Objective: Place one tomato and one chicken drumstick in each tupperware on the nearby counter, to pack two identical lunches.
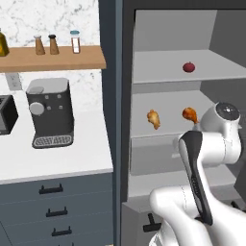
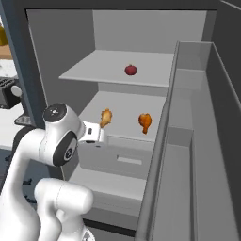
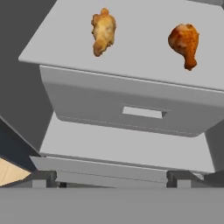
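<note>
A red tomato (image 1: 189, 67) (image 2: 131, 70) lies on the upper shelf of the open fridge. One shelf down lie two chicken drumsticks, a paler golden one (image 3: 103, 31) (image 1: 153, 118) (image 2: 106, 117) on the left and a darker orange one (image 3: 184, 43) (image 1: 190, 115) (image 2: 145, 121) on the right. My gripper (image 3: 113, 180) (image 2: 96, 135) hovers in front of that shelf's edge, below and short of both drumsticks, open with nothing between its fingers. The white counter (image 1: 57, 153) is to the left of the fridge. The tupperware is out of view.
A grey fridge drawer (image 3: 140, 111) sits under the drumstick shelf. The open fridge door (image 2: 188, 141) stands along the right. A dark coffee machine (image 1: 49, 113) and a toaster (image 1: 6, 114) stand on the counter, under a wooden shelf (image 1: 53, 58) with bottles.
</note>
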Controlling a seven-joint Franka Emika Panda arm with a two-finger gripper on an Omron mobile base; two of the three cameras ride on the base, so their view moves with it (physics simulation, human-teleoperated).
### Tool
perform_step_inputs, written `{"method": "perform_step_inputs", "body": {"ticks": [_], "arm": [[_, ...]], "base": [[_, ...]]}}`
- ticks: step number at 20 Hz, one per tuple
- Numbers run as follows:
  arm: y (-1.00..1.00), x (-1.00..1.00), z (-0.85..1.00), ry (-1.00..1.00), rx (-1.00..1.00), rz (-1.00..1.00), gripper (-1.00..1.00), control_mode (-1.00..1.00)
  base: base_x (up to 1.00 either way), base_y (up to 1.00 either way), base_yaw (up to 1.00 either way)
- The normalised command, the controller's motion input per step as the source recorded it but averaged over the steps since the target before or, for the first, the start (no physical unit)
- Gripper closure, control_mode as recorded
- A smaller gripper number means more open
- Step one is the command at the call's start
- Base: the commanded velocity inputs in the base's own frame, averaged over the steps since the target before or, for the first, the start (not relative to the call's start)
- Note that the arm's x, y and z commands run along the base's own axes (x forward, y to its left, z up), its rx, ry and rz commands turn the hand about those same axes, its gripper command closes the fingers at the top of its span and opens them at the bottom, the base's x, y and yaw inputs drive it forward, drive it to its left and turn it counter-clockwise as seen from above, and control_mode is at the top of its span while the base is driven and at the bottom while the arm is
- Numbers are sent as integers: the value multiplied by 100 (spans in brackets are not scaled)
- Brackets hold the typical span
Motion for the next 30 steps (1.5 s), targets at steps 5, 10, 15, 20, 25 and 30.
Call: {"method": "perform_step_inputs", "body": {"ticks": [5, 10, 15, 20, 25, 30], "arm": [[0, 85, -17, -10, 8, 0, -100, -100], [0, 77, -1, -1, 13, 0, -100, -100], [0, 72, -5, 0, 8, 0, -100, -100], [3, 72, -18, 1, 0, 0, -100, -100], [4, 72, -12, 5, 0, 0, -100, -100], [4, 65, -13, 8, 0, 0, -100, -100]], "base": [[0, 0, 0], [0, 0, 0], [0, 0, 0], [0, 0, 0], [0, 0, 0], [0, 0, 0]]}}
